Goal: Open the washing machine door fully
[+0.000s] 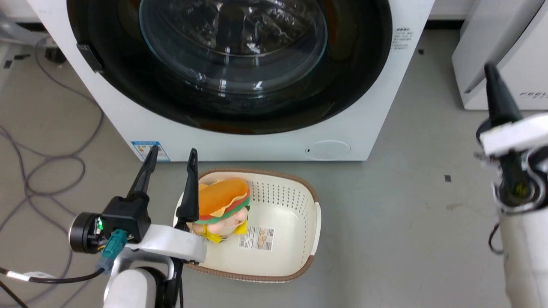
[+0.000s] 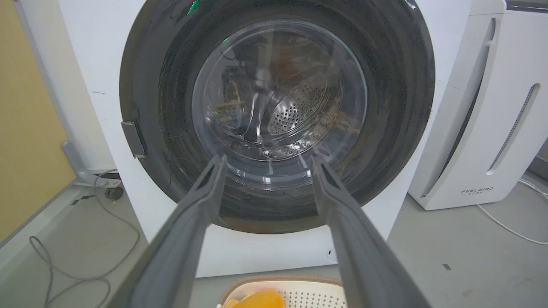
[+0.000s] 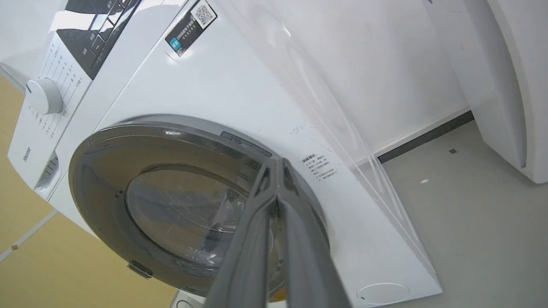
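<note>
Door point(image 1: 231, 64) shut, dead ahead of left end effector point(image 1: 173, 149), spread apart; right end effector point(image 1: 490, 70), pressed together, stands farther off.

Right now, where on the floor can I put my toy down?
Bare floor lies right of the laundry basket, in front of the FEELBIRD appliance. Crowded: the basket sits before the washing machine; cables loop at left.
</note>
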Controlling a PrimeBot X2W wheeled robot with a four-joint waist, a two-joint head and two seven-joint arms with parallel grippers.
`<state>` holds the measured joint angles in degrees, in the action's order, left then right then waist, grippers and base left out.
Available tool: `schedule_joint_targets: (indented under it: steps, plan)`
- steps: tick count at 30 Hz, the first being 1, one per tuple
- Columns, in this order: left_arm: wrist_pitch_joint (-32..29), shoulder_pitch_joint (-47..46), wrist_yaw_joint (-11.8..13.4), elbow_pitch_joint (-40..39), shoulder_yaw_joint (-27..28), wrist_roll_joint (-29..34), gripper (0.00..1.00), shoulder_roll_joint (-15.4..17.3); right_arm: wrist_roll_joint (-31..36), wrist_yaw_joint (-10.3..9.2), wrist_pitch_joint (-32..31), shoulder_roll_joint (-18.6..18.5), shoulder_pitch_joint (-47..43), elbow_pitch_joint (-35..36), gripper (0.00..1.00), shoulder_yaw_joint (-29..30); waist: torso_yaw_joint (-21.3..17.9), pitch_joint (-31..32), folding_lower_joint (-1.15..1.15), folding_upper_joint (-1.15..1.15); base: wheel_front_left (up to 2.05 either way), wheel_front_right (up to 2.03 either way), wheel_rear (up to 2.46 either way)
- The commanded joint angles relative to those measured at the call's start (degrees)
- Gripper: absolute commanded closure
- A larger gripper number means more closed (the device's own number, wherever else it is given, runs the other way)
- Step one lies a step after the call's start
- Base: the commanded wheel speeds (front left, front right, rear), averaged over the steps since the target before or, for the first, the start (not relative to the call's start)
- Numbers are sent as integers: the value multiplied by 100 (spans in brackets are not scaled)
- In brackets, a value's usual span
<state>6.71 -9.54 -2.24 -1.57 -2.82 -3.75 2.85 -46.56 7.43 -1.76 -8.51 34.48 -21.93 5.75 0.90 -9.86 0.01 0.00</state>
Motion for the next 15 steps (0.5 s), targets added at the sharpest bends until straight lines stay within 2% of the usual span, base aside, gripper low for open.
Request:
schedule_joint_targets:
  steps: [1,15]
  plan:
    - [61,-135,-39,-52,8,-72,0,2,-240,3,-44,-89,381,-202,100,-25,20,-112,-1,0,0,0,0]
    - [228,-467,-138,-274,-17,-187,0,2,-851,4,-871,-367,2750,-1801,100,-752,171,-664,-1,0,0,0,0]
